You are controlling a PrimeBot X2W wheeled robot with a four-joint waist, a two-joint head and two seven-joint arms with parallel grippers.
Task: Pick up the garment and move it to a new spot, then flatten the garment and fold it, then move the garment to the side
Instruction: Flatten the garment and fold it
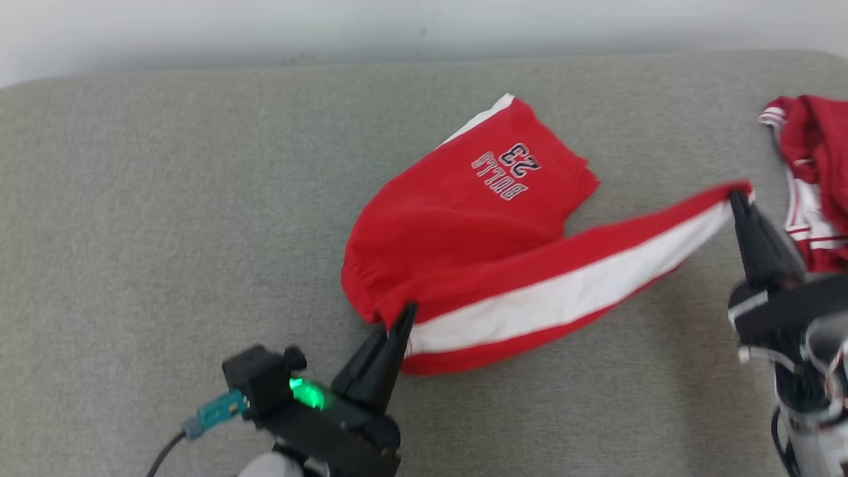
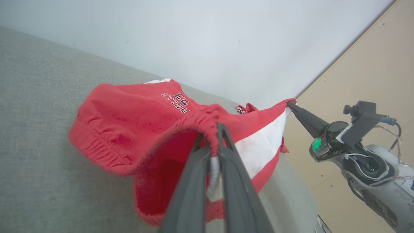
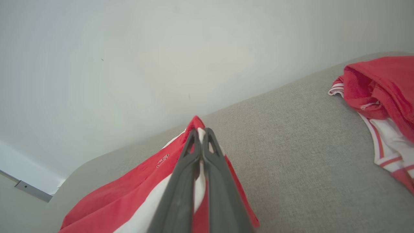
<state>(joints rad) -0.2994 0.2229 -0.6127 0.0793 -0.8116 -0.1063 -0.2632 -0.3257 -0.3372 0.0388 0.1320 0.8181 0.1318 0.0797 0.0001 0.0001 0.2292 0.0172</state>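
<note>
The garment (image 1: 477,225) is a pair of red shorts with a white side stripe and "BULLS 23" print, lying on the grey cushioned surface (image 1: 165,218). My left gripper (image 1: 405,315) is shut on its elastic waistband at the lower left; the left wrist view shows the waistband (image 2: 212,124) pinched between the fingers. My right gripper (image 1: 737,196) is shut on the hem corner at the right, holding the striped leg (image 1: 576,291) stretched and lifted between the two grippers. In the right wrist view the fabric corner (image 3: 196,124) pokes past the closed fingertips (image 3: 190,142).
A second red and white garment (image 1: 811,179) lies bunched at the right edge of the surface, close to my right gripper. A pale wall (image 1: 397,26) runs behind. Bare grey surface stretches to the left and front.
</note>
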